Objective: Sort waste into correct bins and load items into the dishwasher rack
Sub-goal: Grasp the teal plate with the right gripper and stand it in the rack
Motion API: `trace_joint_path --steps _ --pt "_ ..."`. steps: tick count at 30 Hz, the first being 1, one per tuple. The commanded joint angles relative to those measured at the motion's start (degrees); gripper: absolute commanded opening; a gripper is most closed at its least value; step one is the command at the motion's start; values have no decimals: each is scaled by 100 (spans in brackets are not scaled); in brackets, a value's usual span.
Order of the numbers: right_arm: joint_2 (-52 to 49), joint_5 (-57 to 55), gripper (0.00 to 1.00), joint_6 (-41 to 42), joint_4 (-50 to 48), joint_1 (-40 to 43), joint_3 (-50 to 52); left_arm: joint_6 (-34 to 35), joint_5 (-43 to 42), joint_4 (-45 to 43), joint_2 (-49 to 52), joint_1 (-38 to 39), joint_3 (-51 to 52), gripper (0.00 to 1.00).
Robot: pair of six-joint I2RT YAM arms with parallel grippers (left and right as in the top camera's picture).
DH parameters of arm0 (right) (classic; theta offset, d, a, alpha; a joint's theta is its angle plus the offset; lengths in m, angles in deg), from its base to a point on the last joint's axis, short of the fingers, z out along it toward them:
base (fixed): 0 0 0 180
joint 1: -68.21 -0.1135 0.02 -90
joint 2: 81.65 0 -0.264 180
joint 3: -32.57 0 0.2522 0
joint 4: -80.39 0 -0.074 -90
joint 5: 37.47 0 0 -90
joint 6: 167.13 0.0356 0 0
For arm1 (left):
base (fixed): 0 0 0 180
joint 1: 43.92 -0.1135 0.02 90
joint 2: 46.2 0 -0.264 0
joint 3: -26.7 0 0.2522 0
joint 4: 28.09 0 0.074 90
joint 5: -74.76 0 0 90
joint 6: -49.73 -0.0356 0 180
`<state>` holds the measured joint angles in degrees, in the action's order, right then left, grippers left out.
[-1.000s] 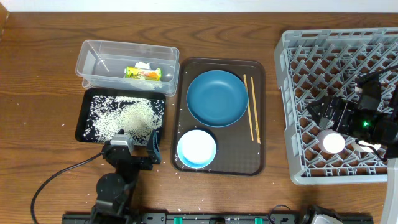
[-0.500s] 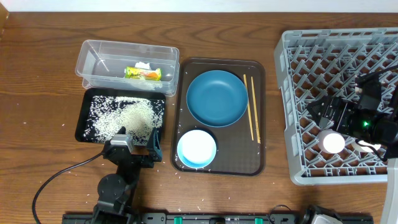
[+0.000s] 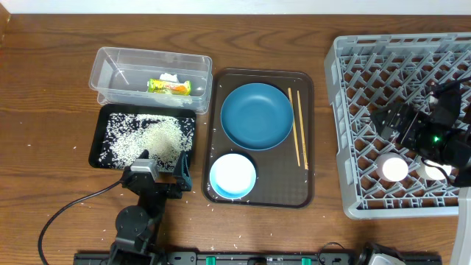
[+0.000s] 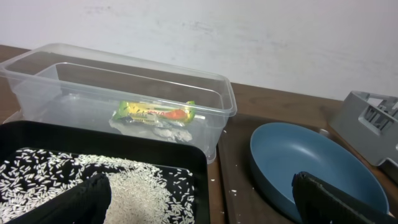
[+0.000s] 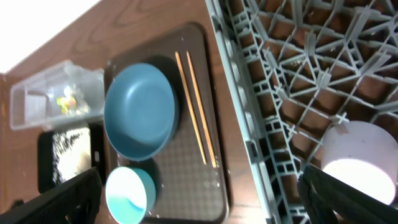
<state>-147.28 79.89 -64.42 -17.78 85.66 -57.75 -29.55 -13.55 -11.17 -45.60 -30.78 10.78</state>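
My left gripper (image 3: 163, 168) is open at the near edge of the black tray (image 3: 99, 140) that holds the rice (image 3: 147, 138). Nothing is between its fingers (image 4: 87, 199). Behind the tray, the clear tub (image 3: 110, 70) holds the snack wrapper (image 3: 169, 87) and the tissue (image 4: 158, 127). On the brown serving tray lie the blue plate (image 3: 257, 115), the white bowl (image 3: 232, 175) and the chopsticks (image 3: 298, 136). My right gripper (image 3: 390, 125) hovers open and empty over the dishwasher rack (image 3: 368, 66). Below it, one cup (image 3: 392, 168) stands in the rack and a second cup (image 3: 430, 171) is half hidden by the arm.
The brown serving tray (image 3: 280, 191) lies between the bins and the rack. Stray rice grains dot the table near the black tray's front. A black cable (image 3: 66, 210) runs from the left arm's gripper end across the near left of the table.
The right arm has drawn back and to the right, away from the cup in the rack, so that the cup shows more fully. The left arm has not moved.
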Motion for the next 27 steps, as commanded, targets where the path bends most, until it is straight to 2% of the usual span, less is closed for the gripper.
trace_joint_path --steps 1,7,11,16,17,24,27 --pt "13 308 96 249 9 -74 -52 70 31 76 -37 -33 192 95" --pt "13 330 87 -291 227 -476 -52 70 31 76 -37 -33 192 95" --pt "-22 20 72 -369 337 -1263 -39 70 31 76 -37 -33 192 96" --pt "-269 -1246 68 234 234 -2640 157 70 31 76 -37 -33 192 96" --pt "-382 -1480 63 433 138 -2944 240 70 31 76 -37 -33 192 96" --pt "-1392 -1648 47 1045 -850 -4002 769 70 31 76 -37 -33 192 96" --pt "-1893 -1639 47 1040 -1180 -4203 789 70 31 76 -37 -33 192 96"
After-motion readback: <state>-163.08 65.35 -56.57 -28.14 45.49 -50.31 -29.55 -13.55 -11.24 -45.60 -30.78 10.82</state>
